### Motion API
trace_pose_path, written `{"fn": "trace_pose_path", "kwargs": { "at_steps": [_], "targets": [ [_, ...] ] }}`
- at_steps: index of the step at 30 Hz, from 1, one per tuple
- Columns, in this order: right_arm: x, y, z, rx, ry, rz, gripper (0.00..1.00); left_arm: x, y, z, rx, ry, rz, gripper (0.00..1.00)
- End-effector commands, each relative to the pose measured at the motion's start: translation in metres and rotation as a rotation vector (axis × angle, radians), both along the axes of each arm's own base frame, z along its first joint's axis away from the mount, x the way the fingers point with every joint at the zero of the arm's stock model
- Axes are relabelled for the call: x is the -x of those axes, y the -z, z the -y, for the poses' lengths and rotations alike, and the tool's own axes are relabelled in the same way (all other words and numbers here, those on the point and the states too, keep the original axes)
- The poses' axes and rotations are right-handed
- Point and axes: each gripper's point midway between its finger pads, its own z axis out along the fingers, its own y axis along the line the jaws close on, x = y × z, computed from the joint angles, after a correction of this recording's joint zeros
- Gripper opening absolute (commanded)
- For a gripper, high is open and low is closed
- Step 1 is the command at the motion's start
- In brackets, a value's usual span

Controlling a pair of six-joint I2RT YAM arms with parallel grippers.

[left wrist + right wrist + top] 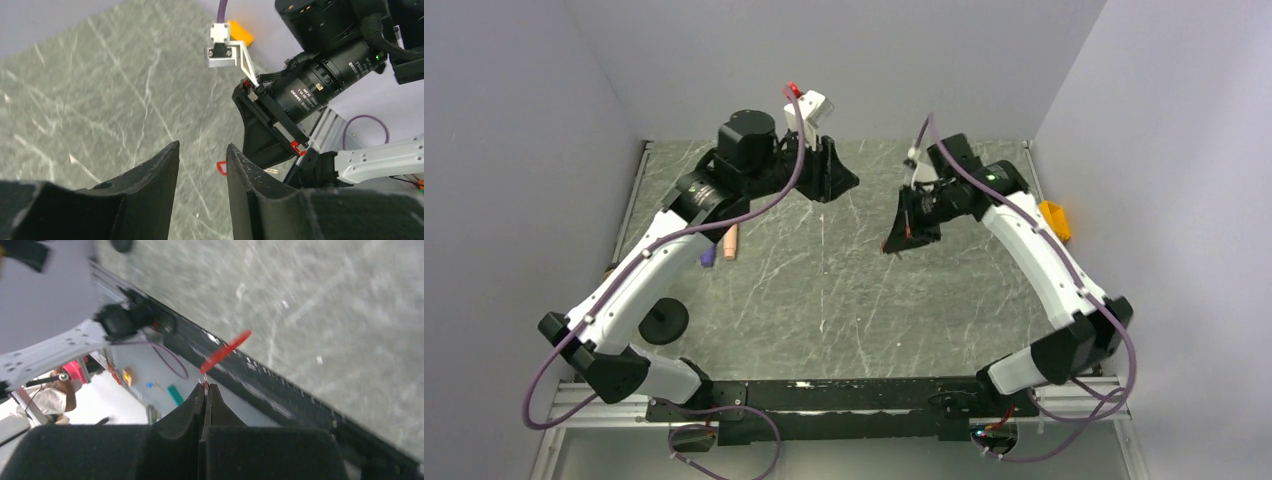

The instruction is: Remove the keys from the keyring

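Over the middle of the table (824, 300), you have both grippers raised and facing each other, a gap of open air between them. The left gripper (844, 180) hangs toward 11 o'clock, close to the far edge. The right gripper (894, 243) sits toward 1 o'clock. Walls (524, 150) close the table in at 9, 12 and 3 o'clock. Open stone-patterned surface runs from the centre toward 6 o'clock. At 9 o'clock a peach piece (730, 242) and a purple piece (708, 255) lie side by side. A black disc (664, 320) sits near 8 o'clock, just beside your left arm. A yellow box (1054, 218) rests at the 3 o'clock edge, behind the right arm.

The keyring (223, 352) is off the table, in the right gripper, whose jaws are pressed together on its thin wire loop. Its flat, narrow red strip sticks out past the fingertips, angled toward 2 o'clock in the right wrist view, and is far smaller than the fingers. Your left gripper's jaws stand partly apart with nothing between them.
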Motion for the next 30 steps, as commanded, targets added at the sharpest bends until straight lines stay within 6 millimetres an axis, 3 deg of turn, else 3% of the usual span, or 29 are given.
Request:
{"fn": "trace_pose_path", "kwargs": {
  "at_steps": [1,4,7,11,15,18,22,26,30],
  "targets": [
    [0.047,0.049,0.038,0.289,0.004,-0.284,0.0,-0.012,0.036,-0.007,-0.052,-0.121,-0.156,0.45],
    [0.059,0.065,0.043,0.396,-0.037,-0.337,0.0,-0.016,0.056,-0.012,-0.127,-0.162,-0.223,0.46],
    [0.075,0.082,0.034,0.451,-0.089,-0.389,0.0,-0.02,0.069,-0.019,-0.207,-0.19,-0.253,0.46],
    [0.063,0.074,0.01,0.451,-0.131,-0.306,0.0,-0.016,0.075,-0.022,-0.236,-0.171,-0.236,0.46],
    [0.032,0.038,-0.004,0.375,-0.165,-0.071,0.0,0.001,0.055,-0.015,-0.146,-0.061,-0.153,0.45],
    [0.022,0.003,-0.016,0.247,-0.194,0.128,0.0,0.02,0.029,-0.008,-0.052,0.055,-0.067,0.43],
    [0.031,-0.045,-0.03,0.018,-0.259,0.374,0.0,0.041,-0.003,-0.007,0.065,0.186,-0.012,0.41],
    [0.047,-0.098,-0.038,-0.215,-0.29,0.614,0.0,0.068,-0.049,-0.006,0.184,0.335,0.077,0.38],
    [0.06,-0.125,-0.037,-0.32,-0.305,0.708,0.0,0.08,-0.078,-0.008,0.271,0.373,0.172,0.35]
  ]
}}
